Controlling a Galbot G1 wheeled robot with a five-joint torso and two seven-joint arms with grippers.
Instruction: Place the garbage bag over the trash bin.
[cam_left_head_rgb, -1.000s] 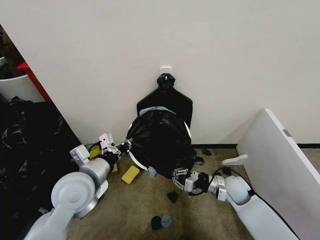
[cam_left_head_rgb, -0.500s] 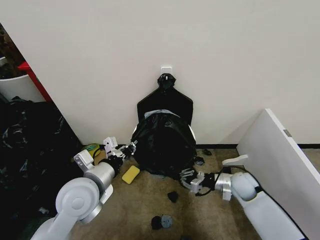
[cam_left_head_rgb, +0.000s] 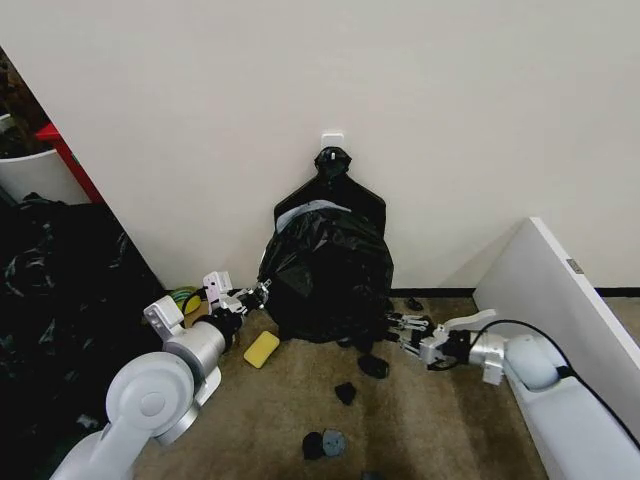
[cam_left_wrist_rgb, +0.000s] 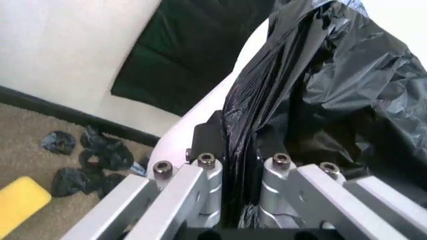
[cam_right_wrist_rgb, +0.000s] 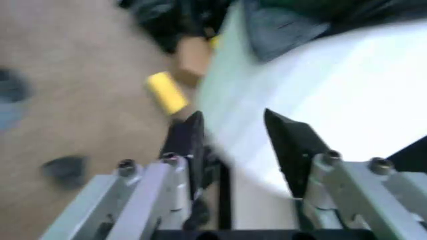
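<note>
left tool (cam_left_wrist_rgb: 239, 150) pinching garbage bag (cam_left_head_rgb: 328, 275); right tool (cam_left_head_rgb: 400, 327) open beside trash bin (cam_right_wrist_rgb: 320, 100)

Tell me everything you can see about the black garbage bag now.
The bag is thin, glossy black plastic, crumpled and floppy. It is draped over the white bin, hiding nearly all of it in the head view, and stands against the wall on the carpet. The left pincer is shut on a gathered fold at the bag's side, beside the bin's wall. The right pincer is open, low beside the bag's other side, holding none of it.
</note>
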